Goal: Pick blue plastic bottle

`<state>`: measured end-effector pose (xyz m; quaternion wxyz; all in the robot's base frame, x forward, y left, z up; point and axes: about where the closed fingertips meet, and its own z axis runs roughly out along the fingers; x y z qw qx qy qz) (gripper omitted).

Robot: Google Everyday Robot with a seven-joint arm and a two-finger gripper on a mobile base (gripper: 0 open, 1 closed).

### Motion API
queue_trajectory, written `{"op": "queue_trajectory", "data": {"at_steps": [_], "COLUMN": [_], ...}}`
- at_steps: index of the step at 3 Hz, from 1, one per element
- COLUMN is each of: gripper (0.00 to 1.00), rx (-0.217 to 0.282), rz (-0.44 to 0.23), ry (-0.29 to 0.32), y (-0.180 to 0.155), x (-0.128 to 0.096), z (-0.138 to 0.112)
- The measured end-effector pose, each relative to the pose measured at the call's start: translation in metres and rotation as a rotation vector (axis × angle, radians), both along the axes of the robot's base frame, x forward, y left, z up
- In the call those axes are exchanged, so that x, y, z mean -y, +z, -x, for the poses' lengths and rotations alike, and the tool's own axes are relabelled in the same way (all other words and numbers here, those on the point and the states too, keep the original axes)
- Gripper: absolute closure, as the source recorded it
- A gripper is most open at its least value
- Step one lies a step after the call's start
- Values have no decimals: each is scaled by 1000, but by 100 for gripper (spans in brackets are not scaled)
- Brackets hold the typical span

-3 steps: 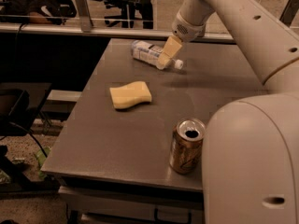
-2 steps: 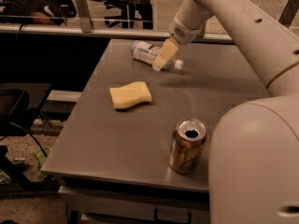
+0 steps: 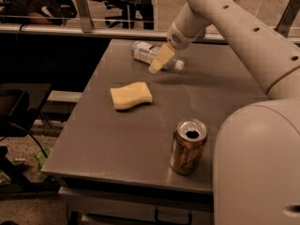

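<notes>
The white robot arm [image 3: 243, 36] fills the right side, its bulk at lower right cut off by the frame edge, its forearm slanting down-left from the top; the flat grey table [image 3: 117, 139] spans the centre; the small clear plastic bottle with a pale blue-and-white label [image 3: 143, 52] lies on its side at upper centre, white cap [image 3: 179, 65] toward the right; the pale yellow gripper [image 3: 157, 64] hangs over its middle, hiding part of it; it does not clasp the bottle; a yellow sponge [image 3: 131, 95] lies mid-table; a brown-gold opened can [image 3: 187, 146] stands near the front edge.
</notes>
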<state>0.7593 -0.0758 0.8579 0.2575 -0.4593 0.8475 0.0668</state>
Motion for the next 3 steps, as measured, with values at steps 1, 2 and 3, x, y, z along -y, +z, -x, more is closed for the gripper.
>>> {"op": "queue_trajectory", "data": {"at_steps": [1,2,3], "gripper": [13,37,60], "rx": [-2,-9,-14], "rz": [-25,-45,-58], "ry": [-2,2,10], "y": [-6,-6,-2], "x": [1,0,-1], "z": [-4,-5,-4]}}
